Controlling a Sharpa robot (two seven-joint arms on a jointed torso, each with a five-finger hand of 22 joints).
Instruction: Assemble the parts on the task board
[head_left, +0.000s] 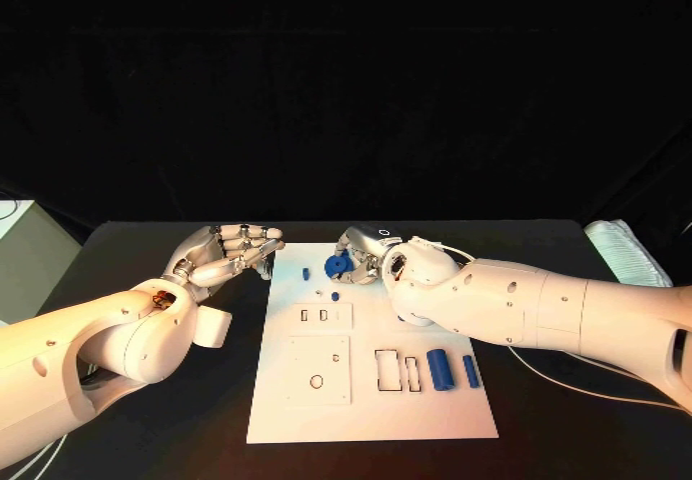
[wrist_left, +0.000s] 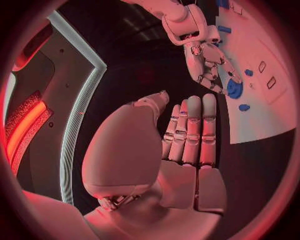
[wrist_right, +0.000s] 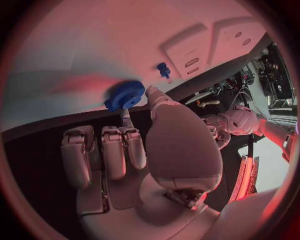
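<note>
One blue gear (head_left: 338, 265) is pinched by the right hand (head_left: 372, 256) over the far end of the task board (head_left: 369, 420).
The left hand (head_left: 228, 255) is held empty beside the board, fingers loosely apart. Two blue cylinders (head_left: 440, 369) are counted lying side by side, two small blue pieces (head_left: 306, 272) near the gear, all on the white task board.

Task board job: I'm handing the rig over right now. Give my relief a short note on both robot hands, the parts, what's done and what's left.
Right robot hand: pinching a blue gear over the far end of the task board.
Left robot hand: holds nothing, fingers apart, beside the board's far left corner.
Parts: two blue cylinders lie near the board's right edge by the rectangular slots; a small blue peg and a small blue piece sit at the far end.
Done: gear picked up.
Left: seat the gear, then the other parts.
</note>
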